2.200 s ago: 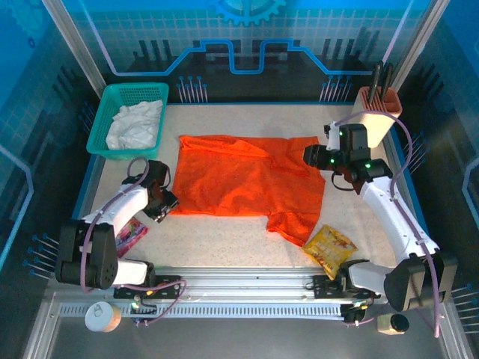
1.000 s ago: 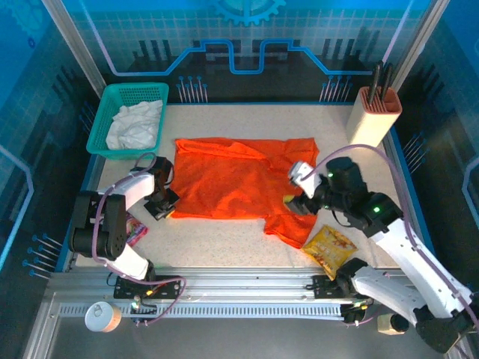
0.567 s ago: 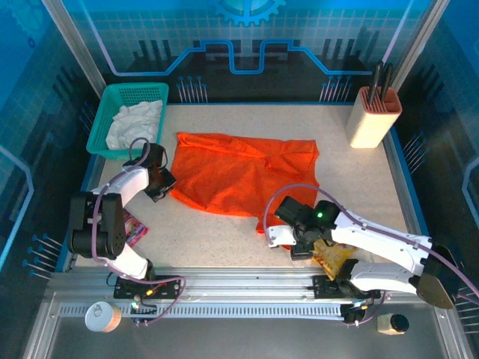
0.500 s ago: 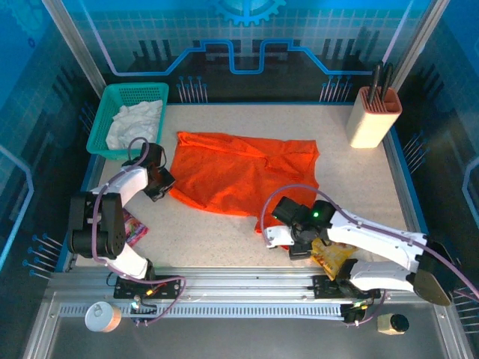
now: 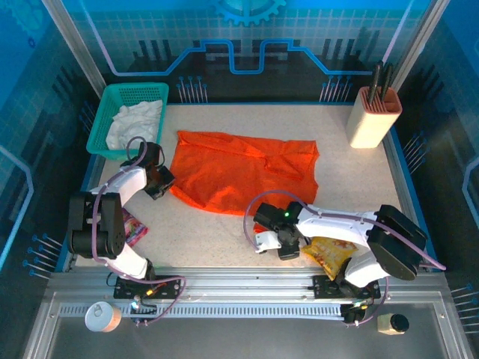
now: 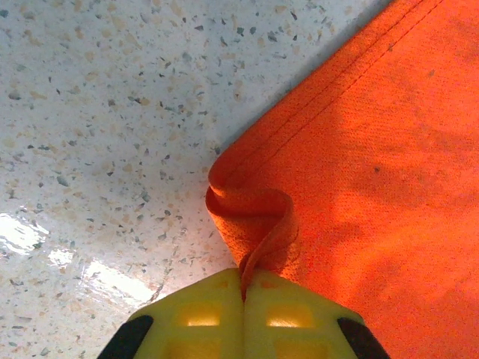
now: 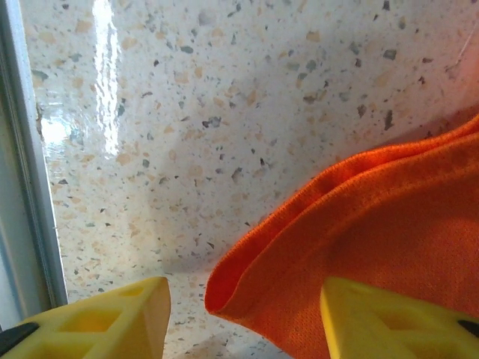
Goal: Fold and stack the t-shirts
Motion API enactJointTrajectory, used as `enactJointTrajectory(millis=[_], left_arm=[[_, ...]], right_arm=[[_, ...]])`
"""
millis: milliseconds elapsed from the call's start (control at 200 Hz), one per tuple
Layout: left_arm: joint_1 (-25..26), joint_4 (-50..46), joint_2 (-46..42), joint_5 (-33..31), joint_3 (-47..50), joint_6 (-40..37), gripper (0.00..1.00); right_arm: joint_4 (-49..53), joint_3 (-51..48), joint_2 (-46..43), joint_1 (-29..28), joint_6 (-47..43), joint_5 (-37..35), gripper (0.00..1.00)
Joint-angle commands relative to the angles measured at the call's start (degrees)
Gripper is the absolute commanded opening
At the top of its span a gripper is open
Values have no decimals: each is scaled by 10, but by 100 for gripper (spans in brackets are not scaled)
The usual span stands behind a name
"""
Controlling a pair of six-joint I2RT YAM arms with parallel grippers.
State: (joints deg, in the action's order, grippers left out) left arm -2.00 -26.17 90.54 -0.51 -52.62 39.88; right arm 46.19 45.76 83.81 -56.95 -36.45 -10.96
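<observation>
- a speckled table is seen inside a blue-walled cell; the orange t-shirt is spread across its middle, long axis left to right.
- the white t-shirt is seen crumpled in the green basket at the far left.
- the left gripper is pressed together on the orange t-shirt's left corner.
- the right gripper is held spread at the near edge, with a folded hem lying unpinched between its fingers; a closing there is judged to be next.

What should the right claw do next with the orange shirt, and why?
Probably close. The right claw stands open with a folded edge of the orange shirt between its fingers, not yet pinched, while the left claw pinches another corner.
</observation>
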Motion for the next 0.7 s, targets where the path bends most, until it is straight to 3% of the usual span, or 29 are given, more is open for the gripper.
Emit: enactJointTrajectory(millis=[0,385,535,696], left_arm=[[-5,5,-6,12,8,-13,0],[-5,-11,-22,8,1,-17,0],[-5,-15,-36,10,13,-17,0],[-5,-26,-68,14,33,-19,0]], right_arm=[[-9,-4,4,-9,2,4,52],[-5,22,83,-9,25,-35,17],[5,20,37,-10,23,-40,0],[25,13,-54,-4,16,-49,0]])
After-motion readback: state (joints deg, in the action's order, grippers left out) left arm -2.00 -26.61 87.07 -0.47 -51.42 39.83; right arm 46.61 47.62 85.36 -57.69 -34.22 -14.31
